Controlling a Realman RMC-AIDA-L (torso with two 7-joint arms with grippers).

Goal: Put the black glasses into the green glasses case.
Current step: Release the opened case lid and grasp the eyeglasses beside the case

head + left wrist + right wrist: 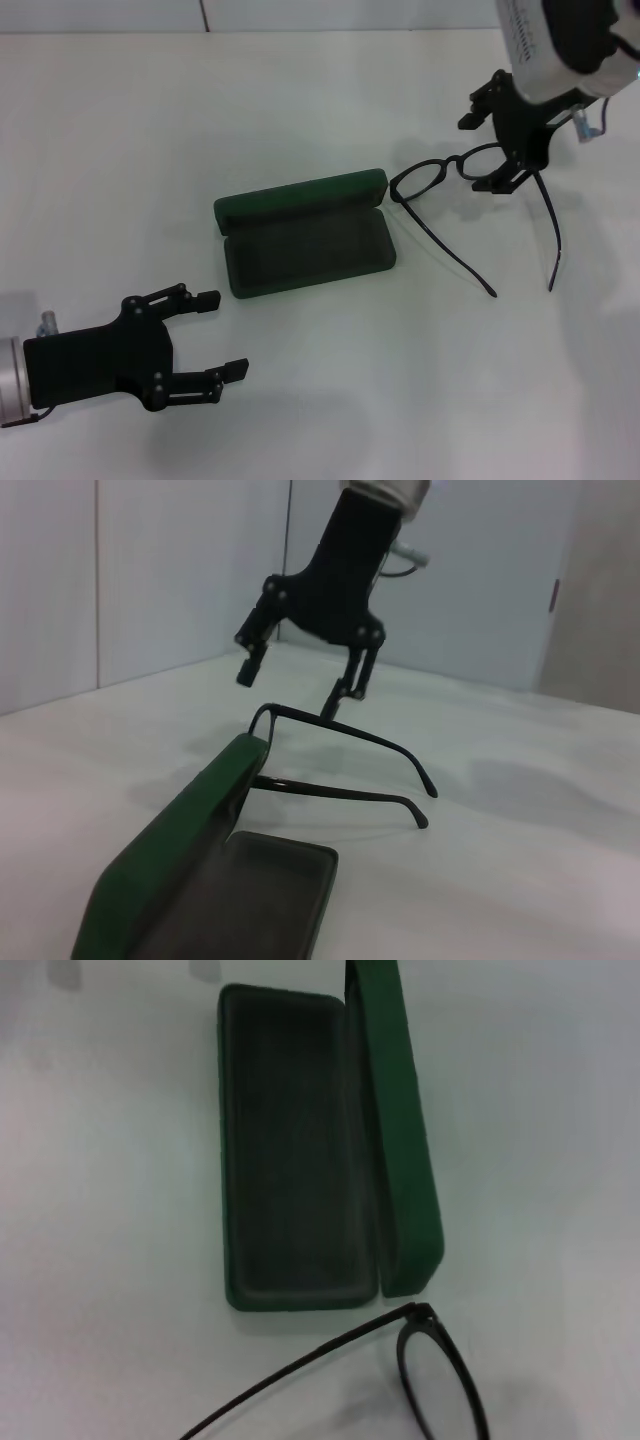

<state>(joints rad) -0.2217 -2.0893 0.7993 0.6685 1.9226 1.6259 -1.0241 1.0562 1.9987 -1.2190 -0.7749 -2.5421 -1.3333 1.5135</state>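
Observation:
The green glasses case [300, 235] lies open in the middle of the white table, its lid [395, 1130] standing up along the far side and its dark lining [290, 1150] bare. To its right the black glasses [445, 175] rest on the table with both temple arms unfolded toward me. The near lens corner [430, 1370] sits just beside the case's end. My right gripper [480, 152] hangs over the right lens, open, one finger on each side of the frame [340, 735]. My left gripper [225, 334] rests low at the front left, open and empty.
The white table [330, 400] spreads around the case. A pale wall [150, 570] rises behind its far edge.

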